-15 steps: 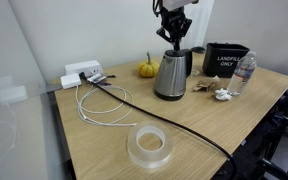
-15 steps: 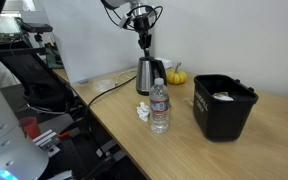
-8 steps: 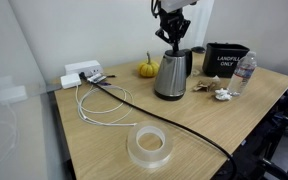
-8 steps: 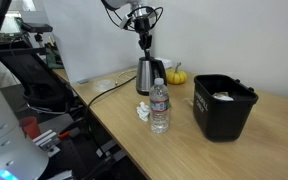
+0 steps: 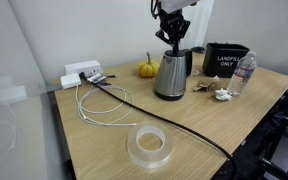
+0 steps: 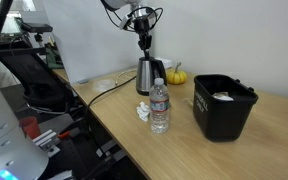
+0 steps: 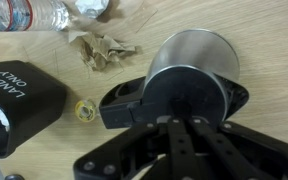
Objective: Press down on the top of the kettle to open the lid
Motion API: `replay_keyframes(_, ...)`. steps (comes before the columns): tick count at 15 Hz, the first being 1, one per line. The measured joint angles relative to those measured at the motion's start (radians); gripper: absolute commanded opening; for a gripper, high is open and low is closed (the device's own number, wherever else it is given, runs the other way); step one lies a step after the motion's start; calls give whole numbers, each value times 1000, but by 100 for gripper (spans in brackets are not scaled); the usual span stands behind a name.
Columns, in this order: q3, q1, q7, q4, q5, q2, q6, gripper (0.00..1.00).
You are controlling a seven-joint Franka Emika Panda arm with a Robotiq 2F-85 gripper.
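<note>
Claw (image 5: 174, 42) hangs with its fingers pressed together into one blunt tip, pinching nothing, pointing straight down. The kettle (image 5: 170, 75) stands directly beneath that tip in both exterior views (image 6: 149, 75). In the wrist view the lid (image 7: 184, 95) fills the space just ahead of the closed fingers (image 7: 184, 125), with the black handle (image 7: 119, 105) off to one side of them.

Almost nothing has changed over the last second: the claw sits at what looks like the same height and the same spot over the kettle, and the lid is still down flat. Whether the tip already touches the lid cannot be told; it is at most just above it.

So the approach looks finished and the press itself not yet made. A short, straight push down on the lid's top is probably what remains.
</note>
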Motion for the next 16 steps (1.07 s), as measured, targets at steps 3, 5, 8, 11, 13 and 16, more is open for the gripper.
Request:
replay_keyframes(3, 0, 0, -1, 3, 0, 2, -3, 0)
replay_keyframes(5, 0, 0, -2, 7, 0, 5, -7, 0)
replay_keyframes(8, 0, 0, -2, 18, 0, 11, -17, 0)
replay_keyframes(11, 0, 3, -2, 21, 0, 11, -16, 0)
replay_keyframes(13, 3, 11, -1, 25, 0, 4, -9, 0)
replay_keyframes(16, 12, 31, 0, 23, 1, -54, -6, 0)
